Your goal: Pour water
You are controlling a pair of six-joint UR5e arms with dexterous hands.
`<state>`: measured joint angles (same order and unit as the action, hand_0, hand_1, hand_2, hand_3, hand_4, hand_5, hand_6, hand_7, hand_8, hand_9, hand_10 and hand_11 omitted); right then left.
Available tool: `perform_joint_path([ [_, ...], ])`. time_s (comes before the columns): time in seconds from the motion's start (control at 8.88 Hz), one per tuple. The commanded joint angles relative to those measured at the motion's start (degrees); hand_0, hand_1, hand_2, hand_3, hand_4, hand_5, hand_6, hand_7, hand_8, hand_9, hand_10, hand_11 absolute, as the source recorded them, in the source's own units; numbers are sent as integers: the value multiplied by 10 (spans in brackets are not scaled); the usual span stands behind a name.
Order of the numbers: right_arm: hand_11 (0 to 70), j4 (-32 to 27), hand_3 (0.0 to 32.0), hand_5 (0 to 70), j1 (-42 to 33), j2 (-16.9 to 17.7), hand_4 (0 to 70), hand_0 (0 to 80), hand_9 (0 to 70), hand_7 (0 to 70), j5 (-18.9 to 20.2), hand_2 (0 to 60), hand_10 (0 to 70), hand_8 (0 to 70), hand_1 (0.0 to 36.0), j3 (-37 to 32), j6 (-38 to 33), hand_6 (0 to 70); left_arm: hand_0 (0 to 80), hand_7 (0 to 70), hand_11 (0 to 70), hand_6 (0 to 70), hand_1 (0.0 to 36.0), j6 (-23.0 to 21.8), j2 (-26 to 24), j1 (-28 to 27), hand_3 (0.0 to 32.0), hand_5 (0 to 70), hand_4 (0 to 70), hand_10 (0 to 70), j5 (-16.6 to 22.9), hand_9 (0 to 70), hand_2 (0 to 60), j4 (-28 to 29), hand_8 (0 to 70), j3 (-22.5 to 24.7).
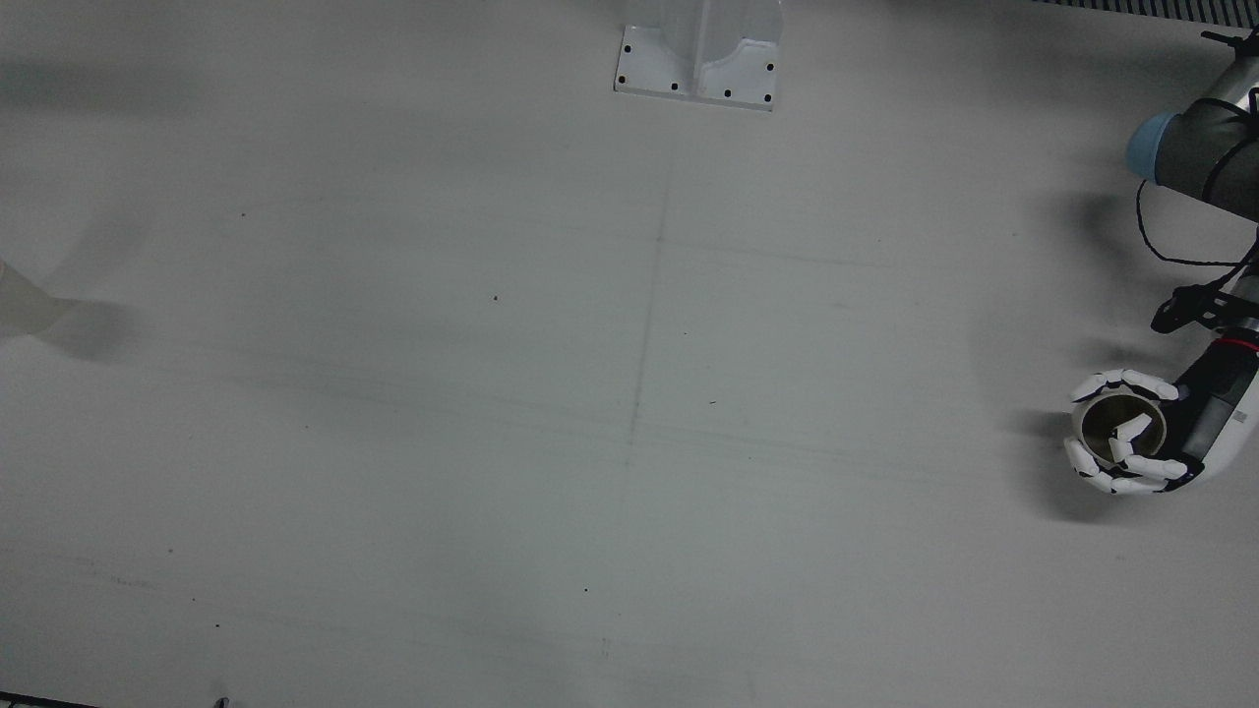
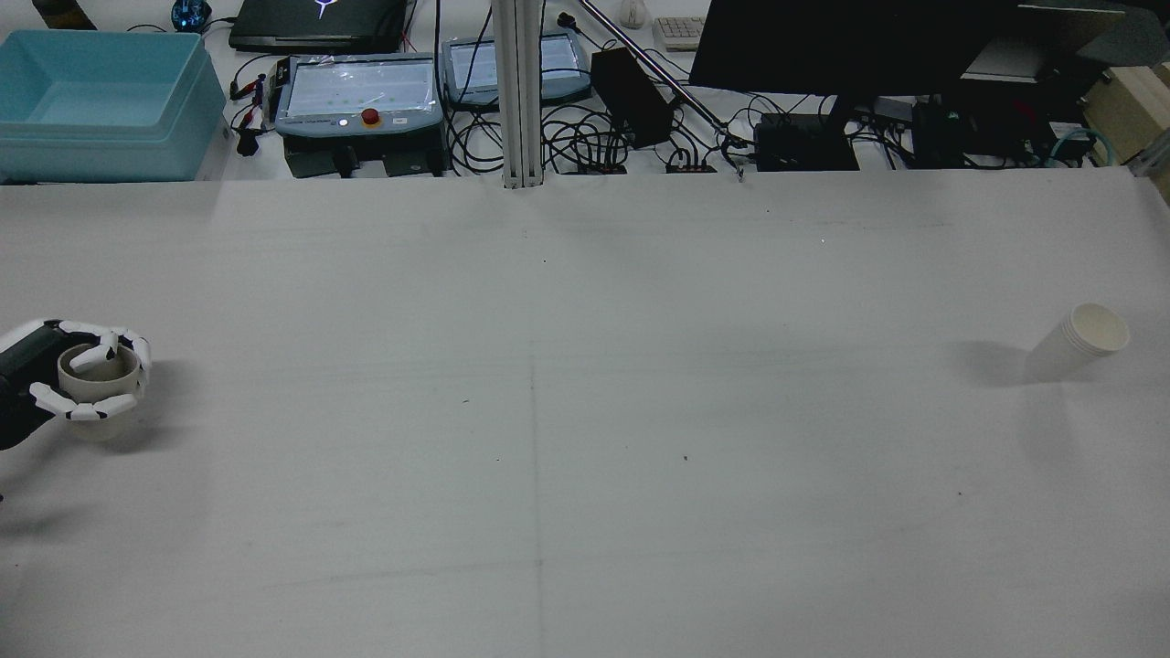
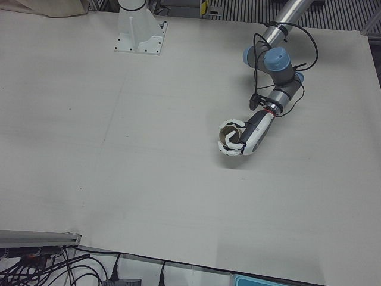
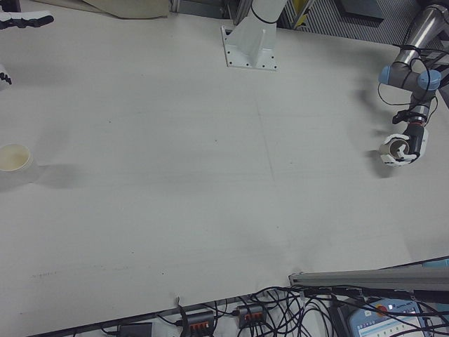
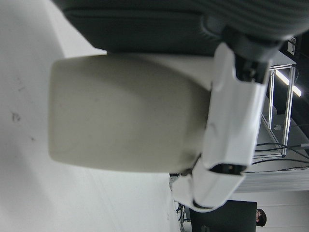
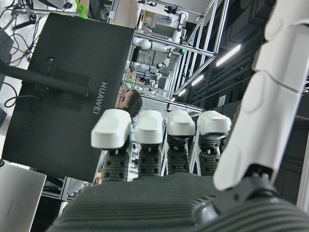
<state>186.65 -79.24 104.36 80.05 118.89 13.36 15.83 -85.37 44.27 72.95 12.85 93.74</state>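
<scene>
My left hand [image 2: 87,379] is shut around a pale paper cup [image 2: 99,367] at the table's far left in the rear view. The cup is upright and its brownish inside shows from above [image 1: 1109,418]. It also shows in the left-front view [image 3: 229,136] and the right-front view [image 4: 396,149]. The left hand view shows the cup's side [image 5: 125,113] close up, with fingers [image 5: 231,125] wrapped over it. I cannot tell whether the cup rests on the table. A stack of white paper cups [image 2: 1083,340] stands at the far right, also in the right-front view [image 4: 14,160]. My right hand [image 4: 24,20] is open, high and away from the stack.
The white table [image 2: 585,439] spreads wide between the two cups. An arm pedestal [image 1: 698,59] stands at the robot's side. A blue bin [image 2: 105,105], control boxes [image 2: 356,91], cables and a monitor [image 2: 850,46] lie beyond the far edge.
</scene>
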Motion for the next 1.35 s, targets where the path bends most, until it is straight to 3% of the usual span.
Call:
perform_joint_path([
  [0.0,700,0,0,700,-36,-3,396,584,700,700,27,0,700,700,80,10,-1,639,800,700,700,700,360,-28,-15,-1,0,700,700,700,0,700,600,-33,700,38],
  [0.45,700,1,0,700,-29,-10,396,584,700,700,31,0,700,700,80,-7,1,639,800,700,700,700,360,-39,-38,0,0,700,700,700,-3,700,600,-61,700,65],
  [0.56,700,2,0,700,-28,-11,396,584,700,700,32,0,700,700,80,-7,3,639,800,700,700,700,269,-46,-38,-1,0,700,700,700,-3,700,407,-67,700,65],
  [0.68,700,2,0,700,-27,-13,438,596,700,672,32,0,604,637,73,-9,4,617,800,700,700,700,187,-47,-40,-1,0,700,700,700,-3,700,211,-77,700,71],
  [0.79,700,3,0,700,-27,-15,459,602,700,667,33,0,566,616,73,-9,5,619,800,700,700,700,130,-47,-42,-1,0,700,700,700,-3,700,109,-87,700,77],
  [0.9,700,2,0,700,-27,-16,478,604,700,678,33,0,564,620,76,-15,5,635,800,700,700,700,124,-50,-47,-1,0,700,700,700,-2,700,80,-92,700,77],
  [1.01,700,2,0,700,-27,-20,474,603,700,681,44,0,558,613,77,-17,5,636,797,700,700,700,110,-63,-56,-1,0,652,700,700,-2,700,47,-112,700,77],
  [1.13,700,2,0,700,-26,-22,467,603,700,679,51,0,558,610,76,-19,6,631,788,700,700,700,109,-63,-59,-1,0,576,651,700,-3,700,40,-113,700,78],
  [1.24,700,0,0,700,-22,-36,458,600,700,677,58,0,560,608,76,-29,7,627,757,700,700,700,100,-64,-66,-1,0,555,639,700,-3,700,23,-114,700,84],
])
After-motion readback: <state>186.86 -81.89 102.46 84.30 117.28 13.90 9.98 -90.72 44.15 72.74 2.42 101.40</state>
